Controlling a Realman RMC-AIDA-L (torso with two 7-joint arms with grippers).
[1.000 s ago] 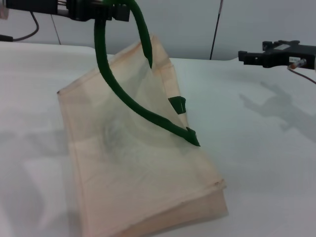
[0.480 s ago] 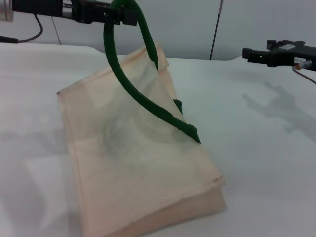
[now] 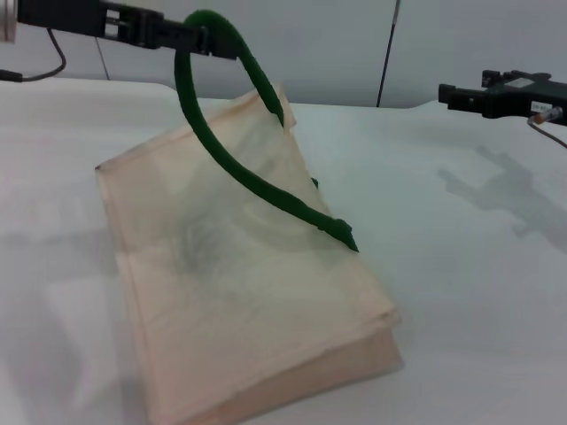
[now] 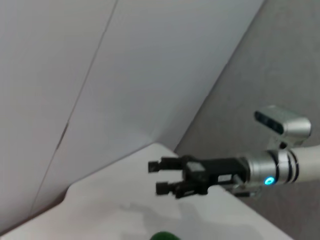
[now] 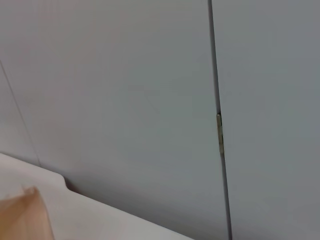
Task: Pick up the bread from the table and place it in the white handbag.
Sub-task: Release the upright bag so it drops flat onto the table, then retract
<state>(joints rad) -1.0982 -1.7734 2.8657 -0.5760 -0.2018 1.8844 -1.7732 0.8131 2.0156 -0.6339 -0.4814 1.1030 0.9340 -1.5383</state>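
One white handbag (image 3: 239,301) on one tabletop (image 3: 461,266) — one green strap handle (image 3: 239,150) plainly visible. Two grippers — left gripper (image 3: 190,35), right gripper (image 3: 447,93). Bread: none seen.

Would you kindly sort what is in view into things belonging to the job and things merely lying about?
Job:
cream cloth tote bag
dark green strap handle, being let go by left gripper
white table
right gripper, hovering, open

Lying about:
nothing seen; bread not visible

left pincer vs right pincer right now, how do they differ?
The left pincer is opening to let go of the green strap handle above the white handbag; the right pincer is open and holds nothing. Left is over the bag, right off to the side. Both hang above the table.
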